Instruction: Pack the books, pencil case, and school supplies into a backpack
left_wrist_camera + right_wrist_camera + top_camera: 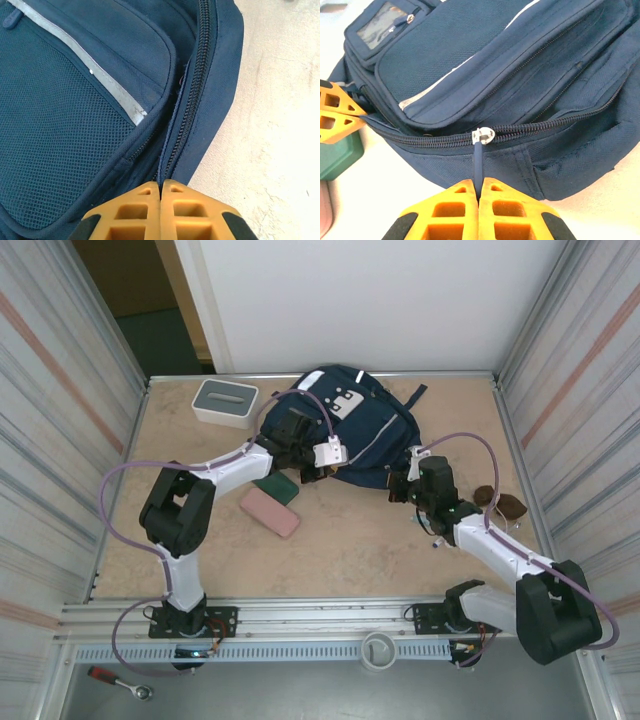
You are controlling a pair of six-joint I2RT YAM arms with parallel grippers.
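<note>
Backpack (pixel 340 435): navy woven fabric, soft and slumped, lying flat on the tan speckled table (pixel 350 550).

Front pocket is rounded, with a fine mesh panel (pixel 55 135) and a pale grey reflective stripe (pixel 100 75) running diagonally above it. The main zipper (pixel 192 100) has coarse dark teeth and follows the backpack's curved side seam.

Left gripper (pixel 161 187): ribbed orange fingers pressed together, pinching the backpack's fabric edge at the zipper seam on its left side.

Right gripper (pixel 480 187): same orange fingers, clamped on the thin navy pull cord (pixel 478 160). The cord hangs from the small silver slider (pixel 483 135) on the backpack's near edge.

Just left of the backpack lie a flat green block (pixel 275 488) and a rounded pink block (pixel 270 511), edges touching. Further left of the backpack's top sits a white rectangular box (pixel 226 402) with a grey top.
</note>
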